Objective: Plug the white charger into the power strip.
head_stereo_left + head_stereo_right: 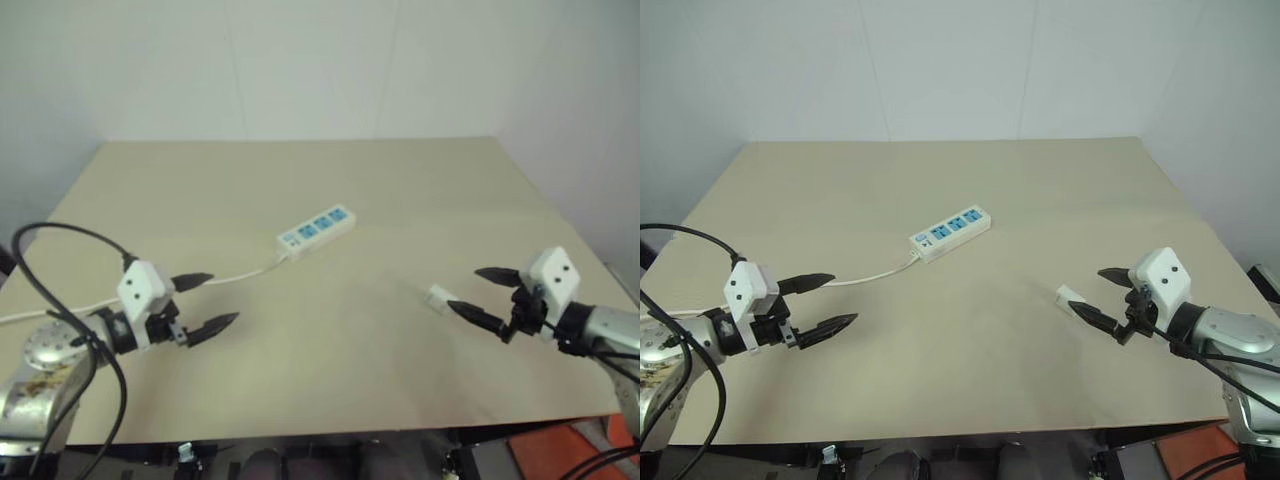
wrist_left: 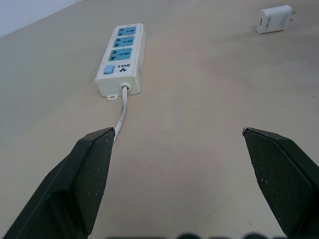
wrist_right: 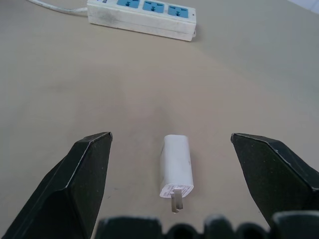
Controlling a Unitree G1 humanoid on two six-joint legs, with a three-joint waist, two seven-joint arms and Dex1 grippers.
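Beige tabletop (image 1: 400, 190), largely bare. White power strip (image 1: 316, 231) lies mid-tabletop at a slant, three blue sockets up, thin cord (image 1: 235, 277) trailing toward the left edge. Left pincer (image 1: 207, 302) hovers near the cord, fingers spread, empty. Right pincer (image 1: 483, 296) also spread, empty, with the white charger (image 3: 176, 166) lying on its side between its fingertips, prongs toward the wrist.
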